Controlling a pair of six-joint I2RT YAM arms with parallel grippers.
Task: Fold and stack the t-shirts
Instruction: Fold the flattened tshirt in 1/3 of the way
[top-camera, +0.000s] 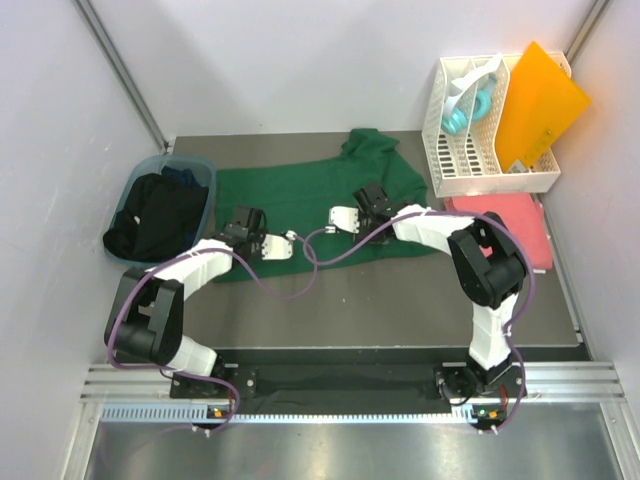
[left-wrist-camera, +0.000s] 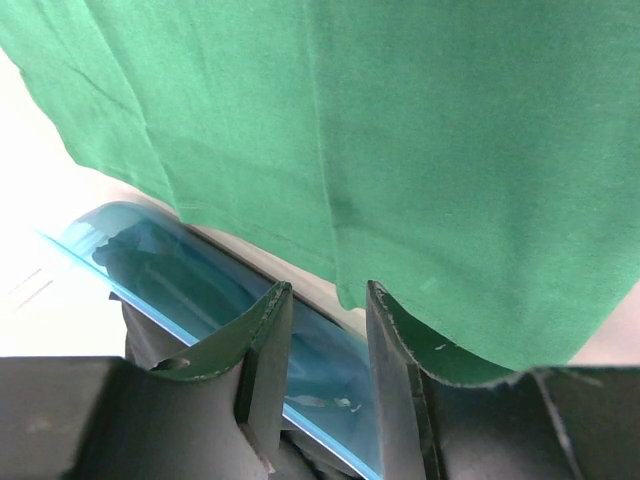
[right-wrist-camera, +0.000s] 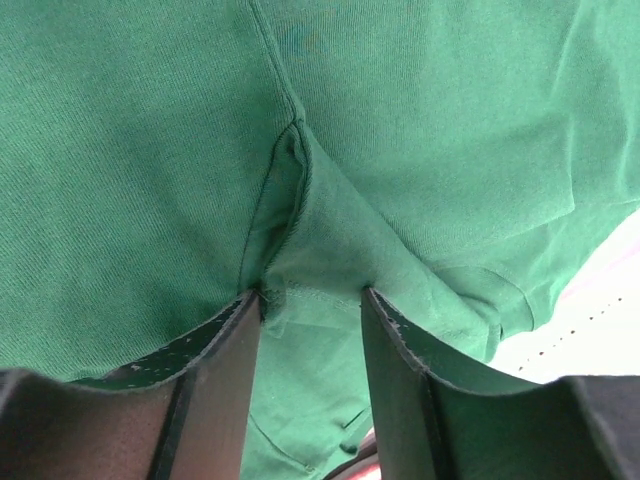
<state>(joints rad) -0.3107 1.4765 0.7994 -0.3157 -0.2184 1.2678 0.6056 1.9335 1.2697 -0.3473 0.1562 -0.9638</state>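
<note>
Your green t-shirt (top-camera: 300, 195) (left-wrist-camera: 450, 150) (right-wrist-camera: 150, 150) is lying spread flat across the middle of the bench toward the far edge, with one sleeve bunching up near the far right. Your left gripper (top-camera: 245, 222) (left-wrist-camera: 328, 290) is hovering at the shirt's near left edge. Its fingers are standing a little apart with nothing between them, and the hem is ending just beside the right finger. Your right gripper (top-camera: 372, 198) (right-wrist-camera: 312, 295) is sitting over the shirt's right part, fingers apart and pressing down on either side of a small raised crease of green cloth. The pink t-shirt (top-camera: 505, 225) is lying folded by the right edge of the bench. The dark t-shirts (top-camera: 160, 215) are heaping in a blue bin (top-camera: 195, 165) (left-wrist-camera: 100, 250) at the left edge. A white rack (top-camera: 480, 180) is standing in the far right corner, and an orange sheet (top-camera: 540, 100) is leaning in it.
</note>
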